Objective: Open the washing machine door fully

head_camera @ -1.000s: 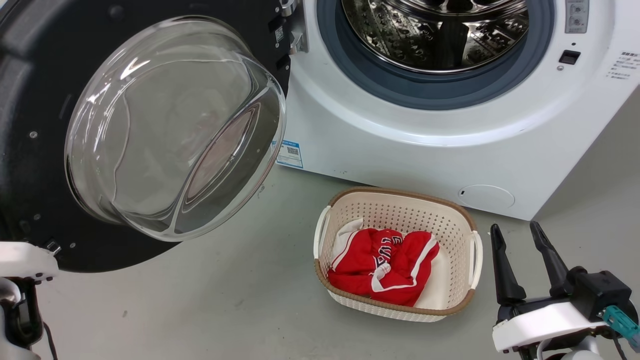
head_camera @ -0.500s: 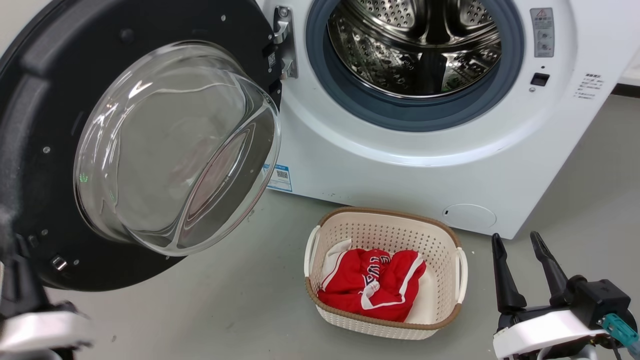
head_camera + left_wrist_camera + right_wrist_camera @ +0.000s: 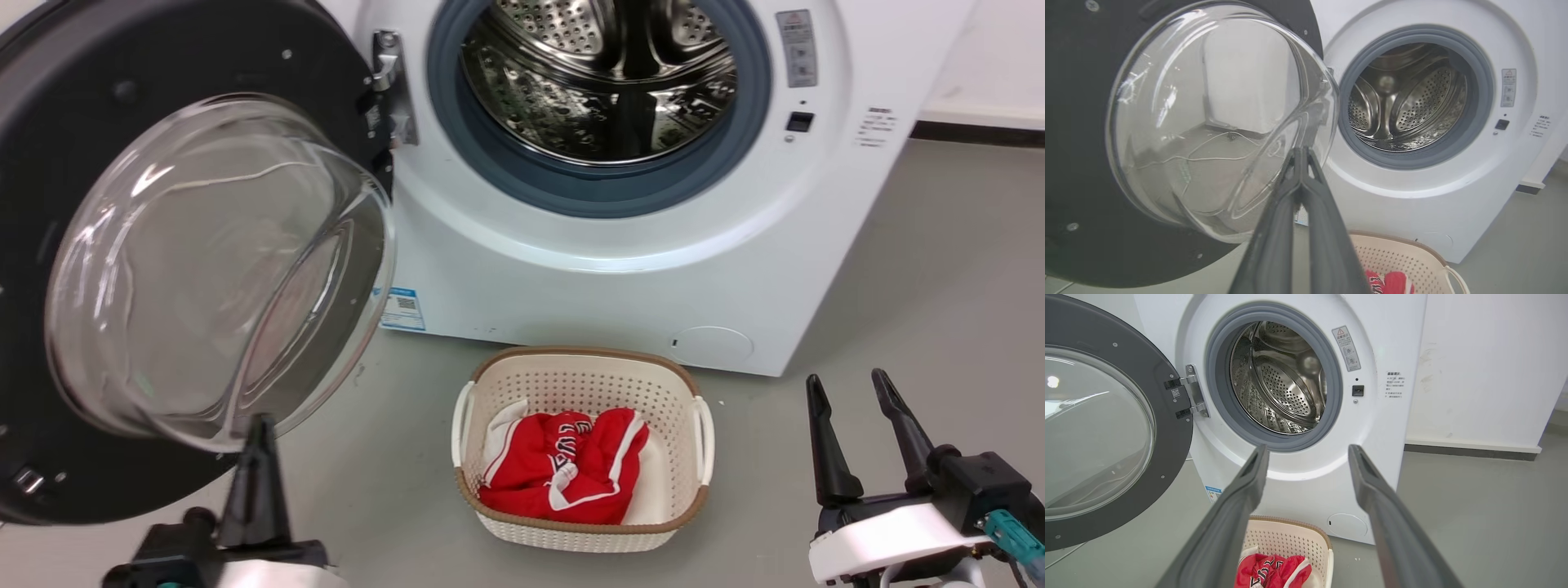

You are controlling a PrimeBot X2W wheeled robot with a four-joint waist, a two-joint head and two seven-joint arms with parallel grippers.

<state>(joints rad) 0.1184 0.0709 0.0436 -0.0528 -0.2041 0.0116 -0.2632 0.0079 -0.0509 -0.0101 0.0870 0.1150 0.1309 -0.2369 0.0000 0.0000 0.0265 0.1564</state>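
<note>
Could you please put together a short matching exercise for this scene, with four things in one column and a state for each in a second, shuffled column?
Column one:
1. washing machine door
2. laundry basket
3. left gripper
4. right gripper

Column two:
A. fingers spread apart, nothing between them
B. holds a red garment
C. swung wide open
D. fingers pressed together

Right pairs: 1-C, 2-B, 3-D, 4-A.
</note>
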